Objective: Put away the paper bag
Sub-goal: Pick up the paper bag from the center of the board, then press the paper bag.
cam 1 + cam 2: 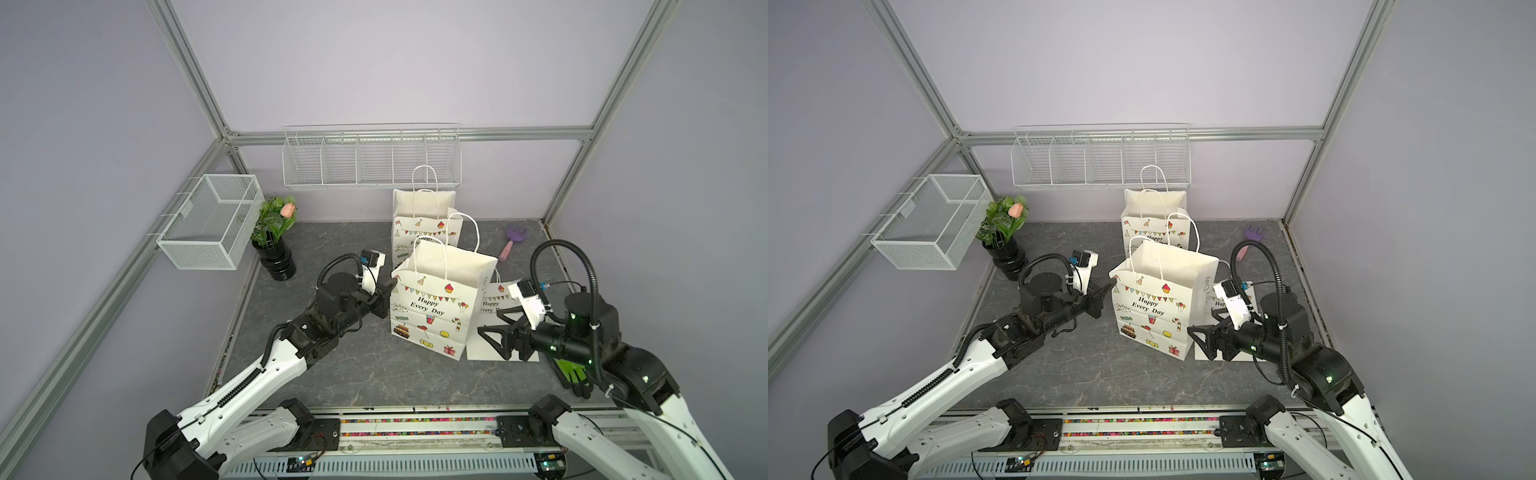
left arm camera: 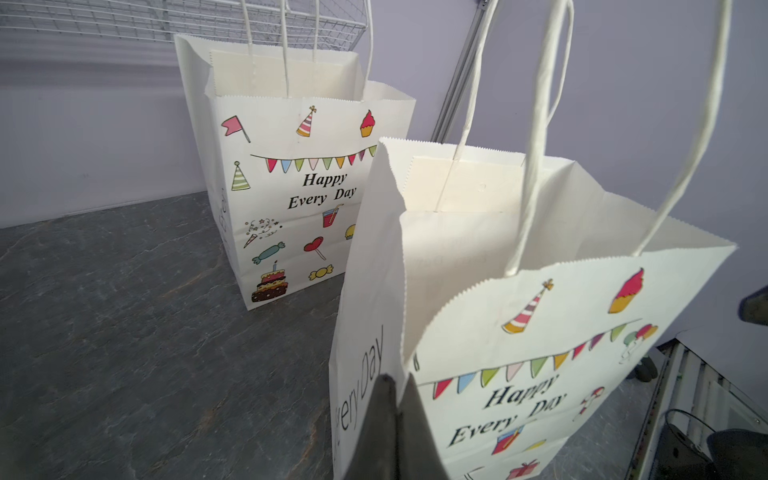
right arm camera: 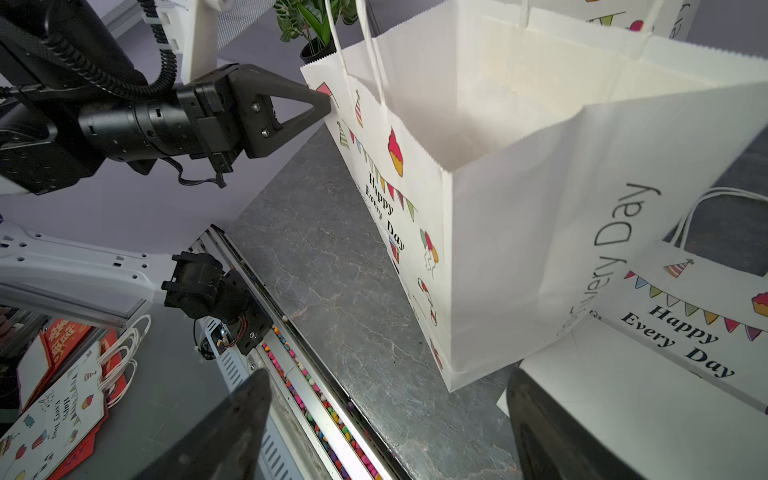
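On the dark stone-patterned table [image 1: 340,374], near its middle, the paper bag [image 1: 436,307] stands upright and open. Its twine handles rise above the mouth and its printed "Happy Every Day" face is turned toward the robot. The left gripper [image 1: 390,291] meets it from the left at the front corner, a little below the rim. In the left wrist view the two fingers [image 2: 380,415] are pressed together over the vertical corner fold, one on the side panel and one on the printed face, pinching the paper between them. The right gripper [image 1: 492,330] sits on the bag's opposite side, near its lower right corner but apart from it, with its jaws spread wide and nothing between them. It is over a flat bag [image 1: 484,351] of the same print that lies on the table just beside the standing bag's base. Whether the two bags touch cannot be told. A second upright bag [image 1: 424,216] stands close behind the held one, near the back wall and below a wire rack [image 1: 370,162]. A potted plant [image 1: 276,241] stands well off to the left.
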Robot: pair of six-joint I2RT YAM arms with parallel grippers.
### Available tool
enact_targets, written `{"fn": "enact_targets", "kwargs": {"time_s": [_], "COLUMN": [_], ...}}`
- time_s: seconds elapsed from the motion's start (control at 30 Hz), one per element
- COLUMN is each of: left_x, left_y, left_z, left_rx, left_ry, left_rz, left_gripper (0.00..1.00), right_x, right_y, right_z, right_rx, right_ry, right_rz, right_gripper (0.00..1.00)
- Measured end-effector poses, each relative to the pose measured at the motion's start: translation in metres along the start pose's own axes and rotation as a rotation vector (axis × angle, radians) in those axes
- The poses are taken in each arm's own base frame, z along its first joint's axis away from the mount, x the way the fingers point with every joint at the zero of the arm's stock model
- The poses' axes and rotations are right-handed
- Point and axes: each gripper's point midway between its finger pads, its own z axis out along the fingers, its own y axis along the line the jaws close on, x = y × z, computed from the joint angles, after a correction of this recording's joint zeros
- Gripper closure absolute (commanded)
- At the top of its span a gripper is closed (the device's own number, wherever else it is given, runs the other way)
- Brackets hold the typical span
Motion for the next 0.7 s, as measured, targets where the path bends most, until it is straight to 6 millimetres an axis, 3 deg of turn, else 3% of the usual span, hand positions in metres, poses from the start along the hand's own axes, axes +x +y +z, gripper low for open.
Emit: {"fn": "enact_targets", "kwargs": {"time_s": [0.3, 0.7], "left_x": [0.016, 0.021], "left_y": [0.021, 0.042], "left_z": [-0.008, -0.014], "left_rx": [-0.098, -0.205], "left_ry": [0.017, 0.005], "left_rz": [0.001, 0.006], "left_gripper": [1.0, 1.0], "right_x": [0.041, 0.023], "right_y": [-0.029, -0.06], "right_z": [0.05, 0.073], "right_rx": [0.002, -0.08], "right_ry": [0.063, -0.013], "right_rz": [0.139, 0.317], "right_gripper": [0.11, 0.11]}}
